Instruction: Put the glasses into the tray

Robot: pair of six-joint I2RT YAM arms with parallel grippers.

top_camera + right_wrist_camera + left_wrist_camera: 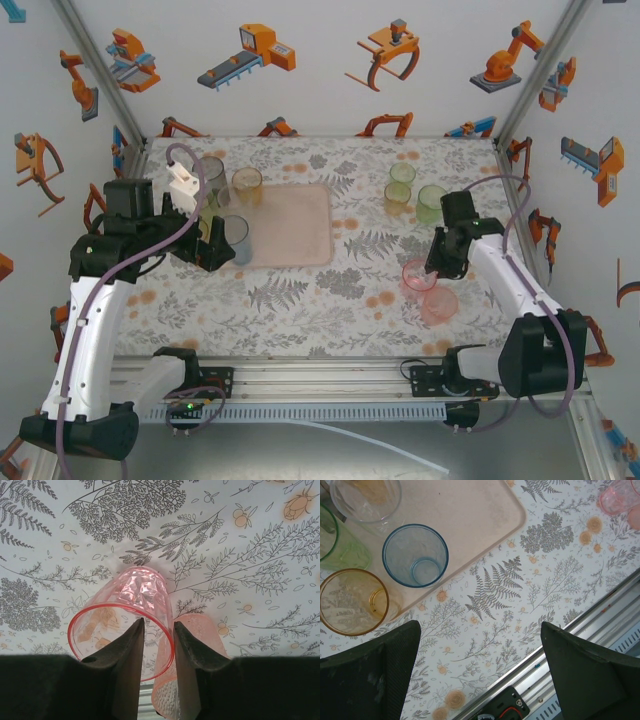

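Many glasses [247, 183], one tray [300, 225]; left gripper [479, 630] spread wide, right gripper [158, 625] narrow astride one pink glass [135, 595] at its rim, grip unclear.

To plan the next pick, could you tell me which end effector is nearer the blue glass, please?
Left. The left end effector hovers beside the blue glass; the right end effector is across the table, straddling the rim of a pink glass.
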